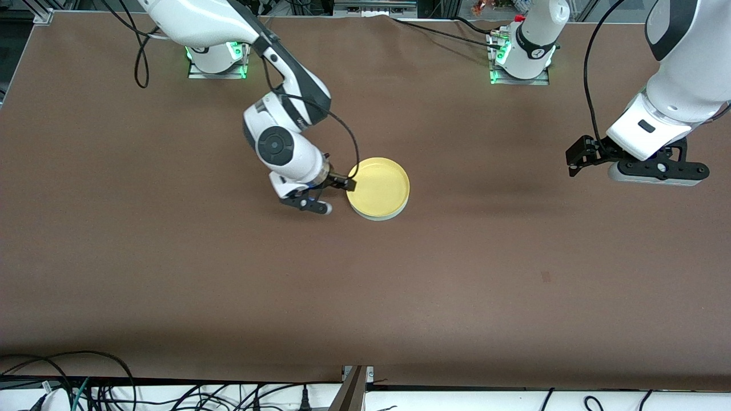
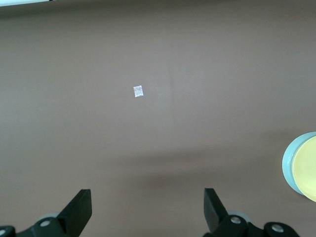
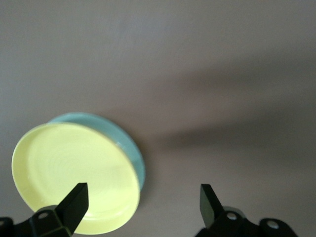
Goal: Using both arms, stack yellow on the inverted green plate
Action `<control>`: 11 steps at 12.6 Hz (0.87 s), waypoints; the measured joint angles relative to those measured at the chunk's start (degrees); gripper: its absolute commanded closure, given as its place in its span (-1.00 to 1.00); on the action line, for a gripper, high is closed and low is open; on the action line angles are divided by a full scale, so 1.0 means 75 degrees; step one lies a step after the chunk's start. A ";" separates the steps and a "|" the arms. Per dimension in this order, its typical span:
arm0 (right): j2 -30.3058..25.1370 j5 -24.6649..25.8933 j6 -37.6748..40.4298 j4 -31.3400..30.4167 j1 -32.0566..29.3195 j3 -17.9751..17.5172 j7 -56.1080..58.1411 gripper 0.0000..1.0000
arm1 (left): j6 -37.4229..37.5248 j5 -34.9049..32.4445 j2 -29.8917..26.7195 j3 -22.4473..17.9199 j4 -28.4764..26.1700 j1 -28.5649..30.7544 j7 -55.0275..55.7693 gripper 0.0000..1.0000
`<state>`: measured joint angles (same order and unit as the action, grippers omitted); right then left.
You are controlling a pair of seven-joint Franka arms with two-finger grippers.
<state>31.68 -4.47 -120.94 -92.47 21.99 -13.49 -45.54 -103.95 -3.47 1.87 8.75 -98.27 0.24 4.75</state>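
The yellow plate (image 1: 378,181) lies right way up on the green plate (image 1: 377,216) near the middle of the table. Only a pale rim of the green one shows beneath it. My right gripper (image 1: 334,196) is low beside the stack, on the side toward the right arm's end, open and holding nothing. In the right wrist view the yellow plate (image 3: 74,175) sits on the green plate (image 3: 132,145), and one finger of the right gripper (image 3: 142,193) is over the yellow rim. My left gripper (image 1: 577,157) hangs open and empty over the left arm's end of the table. Its wrist view shows the left gripper (image 2: 146,197) over bare table, with the yellow plate (image 2: 308,170) and the green plate (image 2: 288,164) at the view's edge.
A brown table (image 1: 457,285) spreads around the stack. A small white speck (image 2: 138,91) lies on it under the left arm. Cables (image 1: 85,388) run along the edge nearest the front camera.
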 measured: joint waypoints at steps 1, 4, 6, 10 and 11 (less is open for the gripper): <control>-0.0076 0.0103 0.0505 0.0383 -0.0050 0.0293 0.0410 -1.00 | 0.0000 0.0000 0.0000 0.0000 0.0001 0.0004 0.0000 -1.00; -0.0106 0.0147 0.1581 0.1125 -0.0522 0.0959 0.2021 -1.00 | -0.0002 0.0000 0.0001 0.0004 0.0008 0.0005 0.0000 -1.00; -0.0099 0.0150 0.2393 0.1519 -0.1101 0.1217 0.3101 -1.00 | -0.0006 0.0000 0.0002 0.0004 0.0014 0.0005 -0.0001 -1.00; -0.0395 0.0261 0.3602 0.2290 -0.2158 0.1278 0.4498 -1.00 | -0.0011 0.0000 0.0002 0.0016 0.0069 0.0005 -0.0003 -1.00; -0.0686 0.0298 0.3841 0.2269 -0.2370 0.1283 0.4621 -1.00 | -0.0011 0.0000 0.0003 0.0021 0.0076 0.0005 -0.0003 -1.00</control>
<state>26.54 -2.23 -92.13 -75.45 4.21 -3.87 -10.88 -104.03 -3.47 1.89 8.91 -97.70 0.27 4.73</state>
